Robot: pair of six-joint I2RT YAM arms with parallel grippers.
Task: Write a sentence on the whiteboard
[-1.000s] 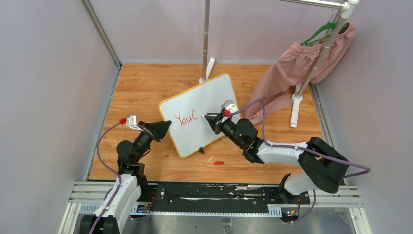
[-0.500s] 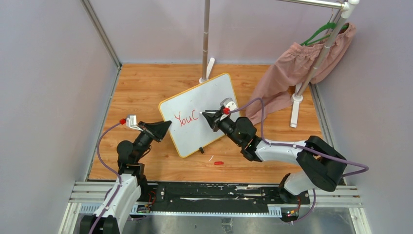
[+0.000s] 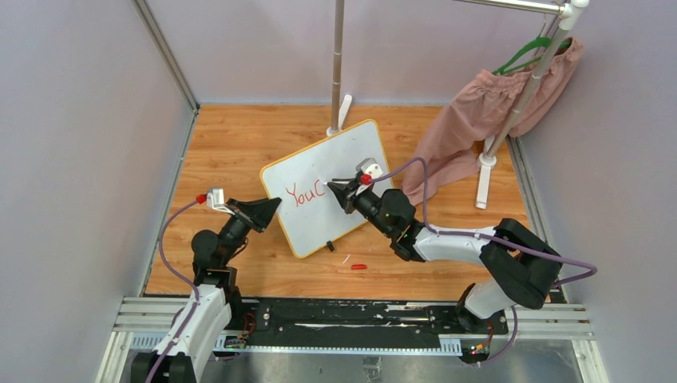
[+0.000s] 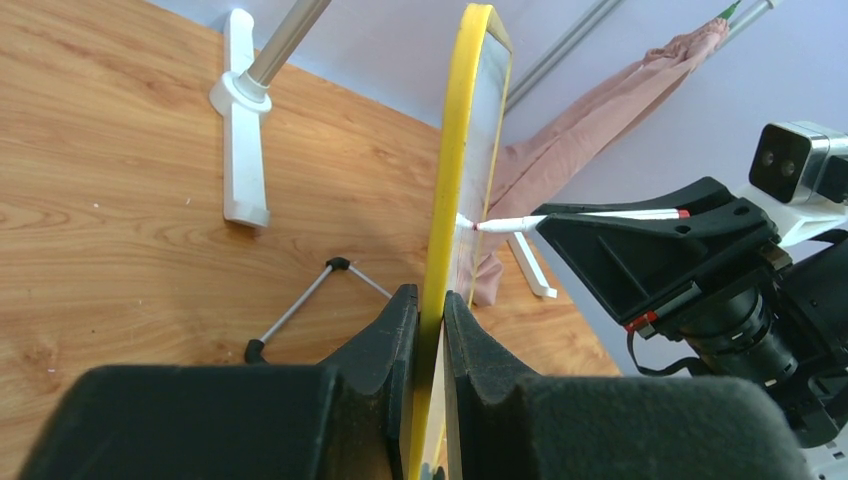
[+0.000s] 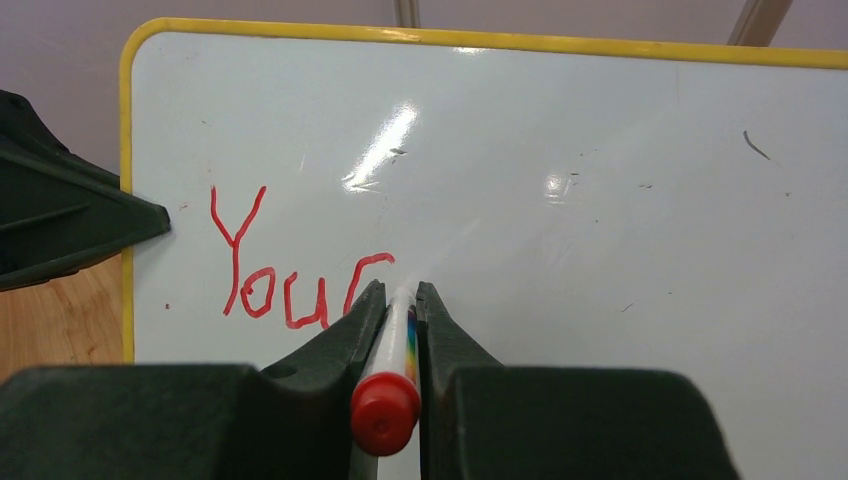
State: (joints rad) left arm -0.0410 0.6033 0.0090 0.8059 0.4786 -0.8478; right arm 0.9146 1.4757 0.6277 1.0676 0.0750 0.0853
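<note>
The whiteboard (image 3: pixel 343 159), white with a yellow rim, stands tilted on the wooden table. My left gripper (image 3: pixel 275 207) is shut on its left edge, and the left wrist view shows the yellow rim (image 4: pixel 455 150) pinched between my left gripper's (image 4: pixel 430 300) jaws. The sentence (image 3: pixel 306 192) reads "You c" in red (image 5: pixel 290 285). My right gripper (image 5: pixel 400 290) is shut on a white marker with a red end (image 5: pixel 385 410). The marker (image 4: pixel 590 216) lies level, and its tip meets the board's face just right of the last letter. My right gripper (image 3: pixel 334 188) hangs over the board's middle.
A metal rack pole (image 3: pixel 338 64) with a white foot (image 3: pixel 344 110) stands behind the board. A pink garment (image 3: pixel 471 120) hangs from a rack at the back right, above another white foot (image 3: pixel 483 179). A red cap (image 3: pixel 358 266) lies on the table near the front. Purple walls close in both sides.
My right gripper has slid left and slightly up across the board with the marker, closer to the last red letter. The left arm and the board have not moved.
</note>
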